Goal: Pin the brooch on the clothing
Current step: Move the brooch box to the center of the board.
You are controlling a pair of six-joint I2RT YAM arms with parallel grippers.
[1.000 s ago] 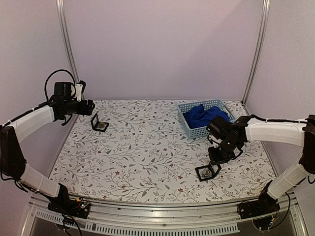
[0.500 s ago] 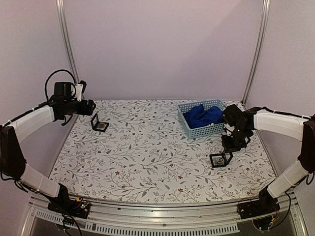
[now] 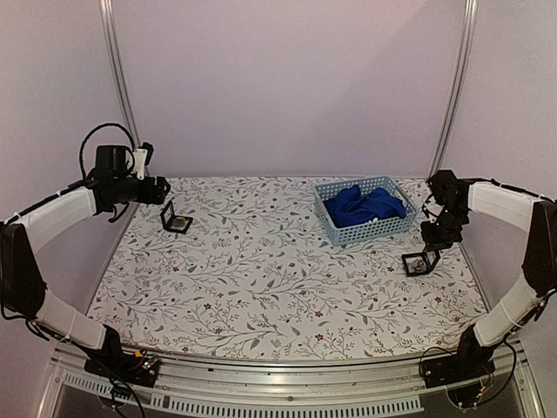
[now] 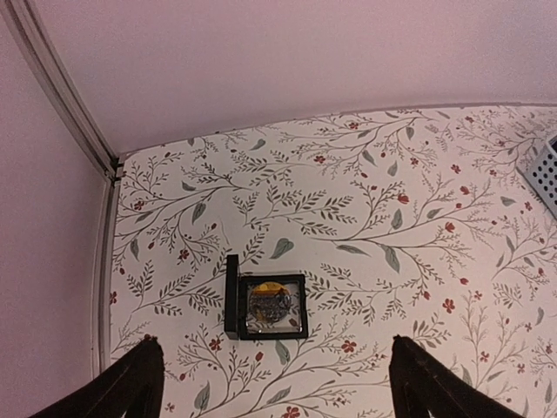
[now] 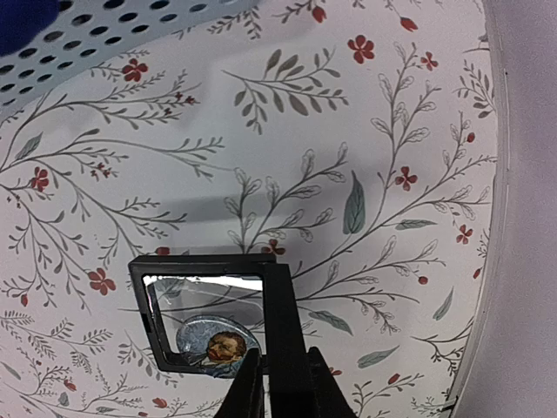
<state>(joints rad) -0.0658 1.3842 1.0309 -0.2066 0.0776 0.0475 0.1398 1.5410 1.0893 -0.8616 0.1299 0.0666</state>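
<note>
My right gripper (image 3: 432, 246) is shut on the black frame of a clear display case (image 5: 218, 318) and holds it just above the table at the far right, also in the top view (image 3: 419, 262). A round brooch (image 5: 218, 343) with a painted bearded face lies inside it. A second black case (image 3: 177, 222) with a round yellow-and-dark brooch (image 4: 269, 302) lies at the back left. My left gripper (image 4: 274, 394) is open above that case, apart from it. The royal-blue clothing (image 3: 364, 205) is bunched in the light-blue basket (image 3: 361, 231); its print is hidden.
The floral tablecloth (image 3: 261, 279) covers the table. Pale walls and metal posts (image 3: 117, 78) close the back and sides. The basket's perforated wall (image 5: 104, 52) is near the held case. The table's right edge (image 5: 487, 218) runs close to my right gripper.
My right gripper has carried the display case from the table's front right back and to the right, past the basket's right side. The left arm has not moved.
</note>
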